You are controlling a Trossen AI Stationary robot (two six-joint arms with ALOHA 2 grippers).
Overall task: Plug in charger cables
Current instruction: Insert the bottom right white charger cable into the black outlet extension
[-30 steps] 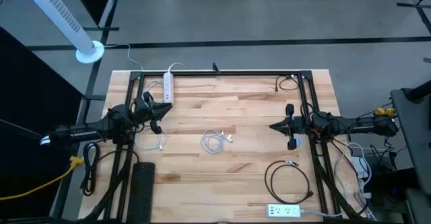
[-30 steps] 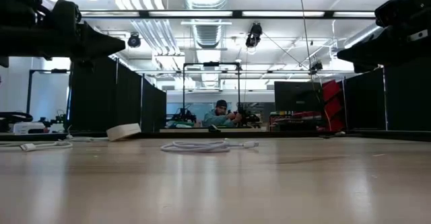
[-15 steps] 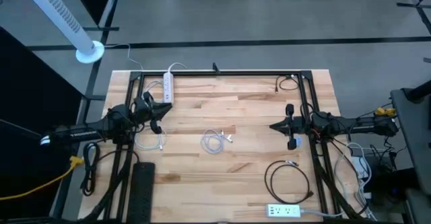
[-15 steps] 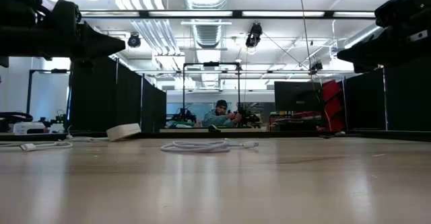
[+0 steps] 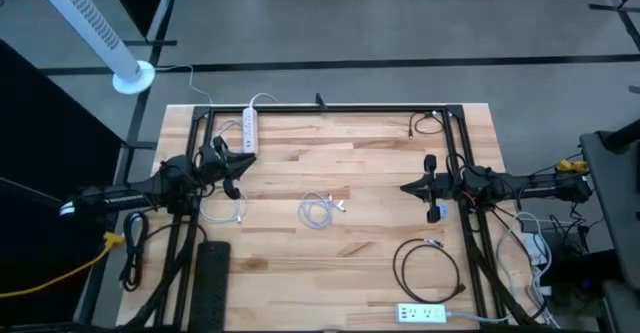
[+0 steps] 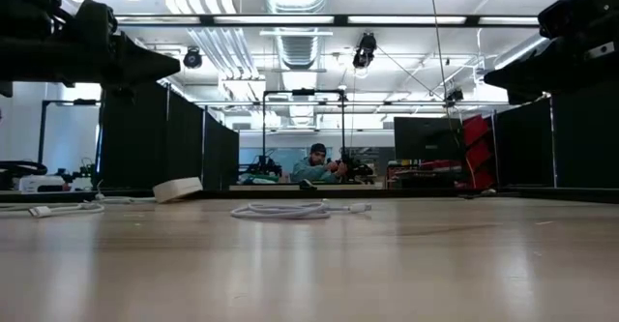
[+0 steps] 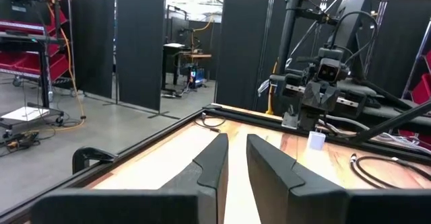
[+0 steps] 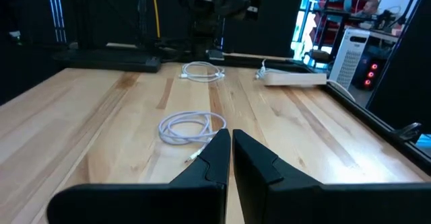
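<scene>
left tool (image 5: 236,178) slightly spread, right tool (image 5: 408,186) pressed together; white cable (image 5: 320,209) coiled between them

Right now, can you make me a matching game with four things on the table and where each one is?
Things:
1. white coiled cable
2. black looped cable
3. white power strip
4. black power strip

Places:
A. near front edge, left side
B. middle of the table
C. far edge, left of centre
D. front right, near another white strip

Pairs: 1-B, 2-D, 3-C, 4-A
</scene>
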